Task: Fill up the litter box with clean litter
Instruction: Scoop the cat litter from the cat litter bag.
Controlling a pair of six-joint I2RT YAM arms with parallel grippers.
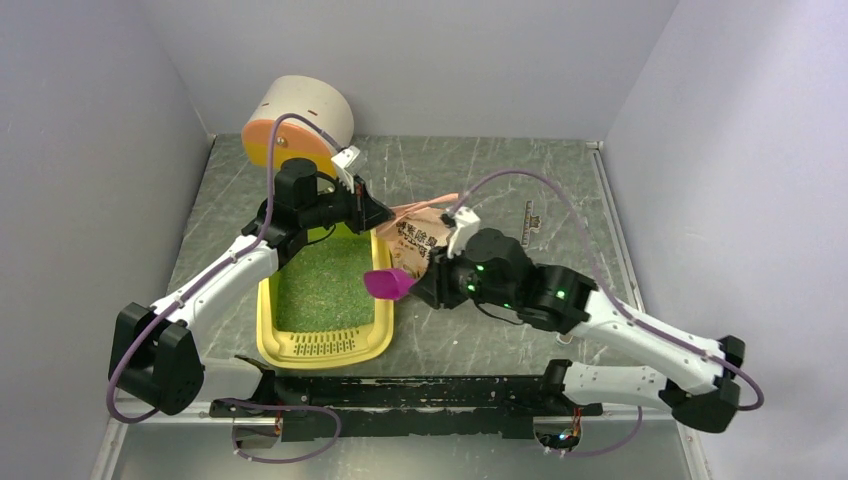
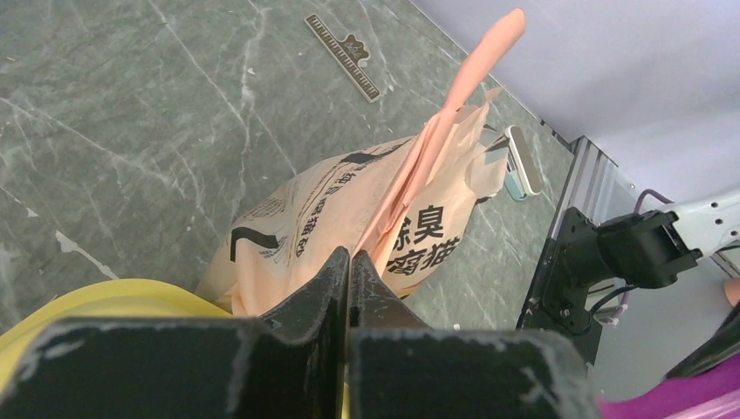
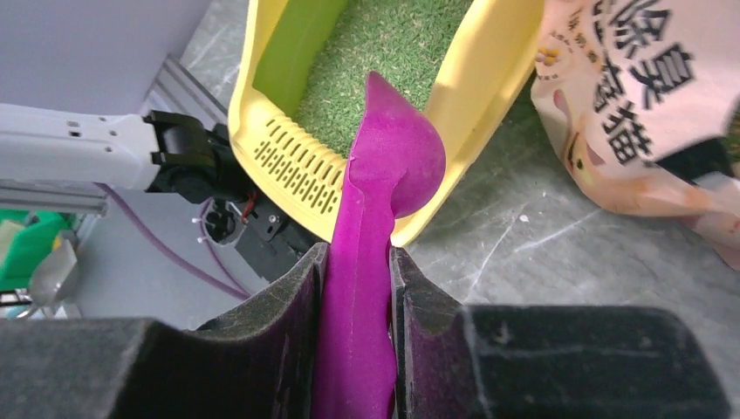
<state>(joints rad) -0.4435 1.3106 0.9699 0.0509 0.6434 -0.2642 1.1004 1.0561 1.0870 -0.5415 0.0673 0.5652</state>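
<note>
The yellow litter box [image 1: 266, 322] lies lengthwise in front of my left arm, grille end nearest the bases. Green clean litter [image 1: 325, 280] covers its floor. To its right lies the pink-beige printed bag [image 1: 425, 240]. My left gripper [image 1: 385, 213] is shut on the bag's top edge, and the wrist view shows the pink strip of the bag [image 2: 419, 166] running into the closed left gripper [image 2: 351, 255]. My right gripper [image 3: 358, 255] is shut on the handle of the magenta scoop [image 3: 394, 148]. The scoop's bowl [image 1: 390, 284] hangs over the box's right rim [image 3: 489, 78], above the litter [image 3: 384, 44].
A white cylinder with an orange end [image 1: 300, 115] stands at the back left, behind the box. A small ruler [image 1: 528, 222] lies on the grey table right of the bag. Walls close in on the left, back and right.
</note>
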